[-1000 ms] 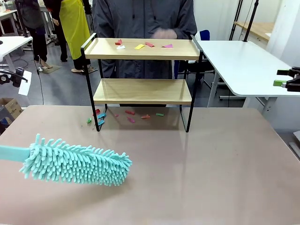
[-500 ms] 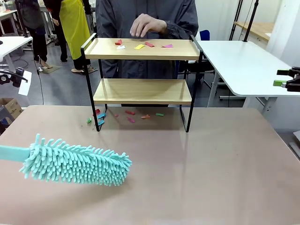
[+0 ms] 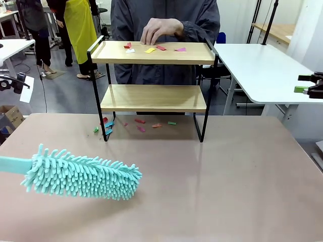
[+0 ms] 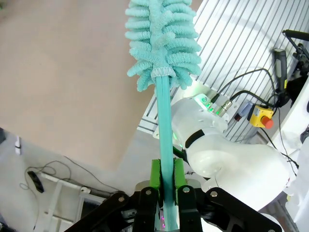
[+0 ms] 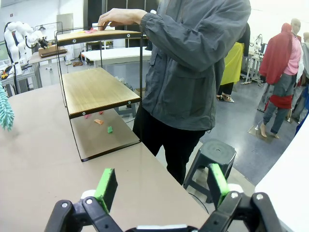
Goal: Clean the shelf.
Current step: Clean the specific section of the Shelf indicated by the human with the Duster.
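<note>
The shelf (image 3: 151, 98) stands at the far middle of the brown table, two wooden boards in a black frame. Coloured paper scraps (image 3: 151, 49) lie on its top board, and a person's hand (image 3: 159, 30) rests over them. More scraps (image 3: 140, 122) lie on the table under it. My left gripper (image 4: 166, 178) is shut on the teal handle of a fluffy duster (image 3: 81, 174), held low over the table's left side. My right gripper (image 5: 161, 186) is open and holds nothing. It hangs off the table's right side (image 3: 302, 83), facing the shelf (image 5: 96, 89).
The person in a grey jacket (image 5: 193, 72) stands right behind the shelf. White tables (image 3: 262, 70) stand to the right and far left. A black stool (image 5: 212, 154) is on the floor beside the person. The brown table (image 3: 212, 186) in front of the shelf is bare.
The person's hand has come down to the shelf's top board, over the scraps. The duster and both grippers have not moved.
</note>
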Robot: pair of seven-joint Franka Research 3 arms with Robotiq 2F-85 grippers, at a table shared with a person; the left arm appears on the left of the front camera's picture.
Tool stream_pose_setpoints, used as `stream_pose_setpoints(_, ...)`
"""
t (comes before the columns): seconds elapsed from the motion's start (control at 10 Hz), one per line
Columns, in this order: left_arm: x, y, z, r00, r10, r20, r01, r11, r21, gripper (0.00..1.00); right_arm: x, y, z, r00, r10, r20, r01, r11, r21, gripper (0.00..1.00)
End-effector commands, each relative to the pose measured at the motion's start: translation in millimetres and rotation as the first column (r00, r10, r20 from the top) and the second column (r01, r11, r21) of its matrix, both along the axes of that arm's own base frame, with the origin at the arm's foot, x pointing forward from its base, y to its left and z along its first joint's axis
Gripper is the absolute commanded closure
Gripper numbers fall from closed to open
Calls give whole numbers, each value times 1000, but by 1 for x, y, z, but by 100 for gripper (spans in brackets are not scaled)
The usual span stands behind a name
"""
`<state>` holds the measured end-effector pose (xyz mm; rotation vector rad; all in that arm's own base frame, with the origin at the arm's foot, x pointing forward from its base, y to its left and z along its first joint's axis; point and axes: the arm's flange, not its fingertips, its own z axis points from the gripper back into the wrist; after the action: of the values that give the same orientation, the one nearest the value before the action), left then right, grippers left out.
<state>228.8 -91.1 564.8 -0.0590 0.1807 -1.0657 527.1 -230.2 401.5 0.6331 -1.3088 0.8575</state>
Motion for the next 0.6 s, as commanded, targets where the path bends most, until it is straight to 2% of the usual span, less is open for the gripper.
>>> stream_pose_setpoints(0.0,1,-1,2,1000,7,4,-6,1000,-21,87,1,2,3,1000,2,5,-2,1000,-1,0)
stream_pose_setpoints(0.5,1,-1,2,1000,7,4,-6,1000,-21,87,1,2,3,1000,2,5,-2,1000,-1,0)
